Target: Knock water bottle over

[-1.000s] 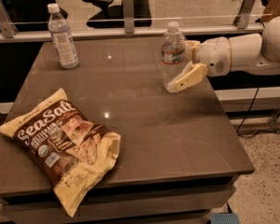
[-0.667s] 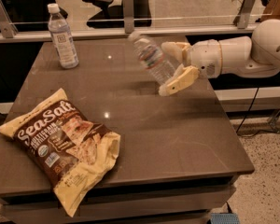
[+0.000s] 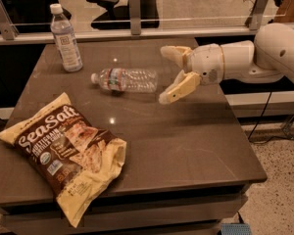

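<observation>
Lying flat, ribbed water bottle (image 3: 125,80); jaws spread beside base.

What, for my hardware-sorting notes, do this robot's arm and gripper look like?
The gripper, open above the table just right of the lying water bottle, has two tapered yellowish-tan fingers. They join a rounded white wrist with a small dark round spot. The arm is smooth, bulbous white shells; no sleeve or readable markings.

Upright bottle (image 3: 66,40), chip bag (image 3: 63,148), table (image 3: 186,146).
</observation>
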Robot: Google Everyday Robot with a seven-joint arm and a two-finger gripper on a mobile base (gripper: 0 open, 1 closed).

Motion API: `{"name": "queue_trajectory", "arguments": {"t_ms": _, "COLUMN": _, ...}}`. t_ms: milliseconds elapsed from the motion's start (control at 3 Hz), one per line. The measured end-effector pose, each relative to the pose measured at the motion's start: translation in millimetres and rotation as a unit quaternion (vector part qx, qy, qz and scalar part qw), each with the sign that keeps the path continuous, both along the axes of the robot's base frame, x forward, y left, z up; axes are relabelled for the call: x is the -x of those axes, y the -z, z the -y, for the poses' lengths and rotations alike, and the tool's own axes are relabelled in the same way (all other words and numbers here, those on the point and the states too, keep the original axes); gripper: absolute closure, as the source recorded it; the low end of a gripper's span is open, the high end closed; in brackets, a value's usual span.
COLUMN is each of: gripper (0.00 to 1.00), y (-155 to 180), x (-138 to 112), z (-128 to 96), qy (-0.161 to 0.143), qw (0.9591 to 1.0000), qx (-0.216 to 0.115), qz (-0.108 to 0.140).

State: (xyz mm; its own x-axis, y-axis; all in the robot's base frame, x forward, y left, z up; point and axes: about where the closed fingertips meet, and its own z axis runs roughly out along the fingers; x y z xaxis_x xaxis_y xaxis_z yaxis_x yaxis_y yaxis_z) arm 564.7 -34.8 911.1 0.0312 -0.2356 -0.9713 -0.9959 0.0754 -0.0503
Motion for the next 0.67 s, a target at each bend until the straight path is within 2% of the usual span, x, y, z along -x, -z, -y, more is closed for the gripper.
{"name": "queue_trajectory", "arguments": {"t_ms": 667, "gripper": 0.0, "y": 3.6, "x": -17.2, "z": 2.8, "qy": 0.002, "qw": 0.9996, "qx": 0.023, "qz": 0.013}}
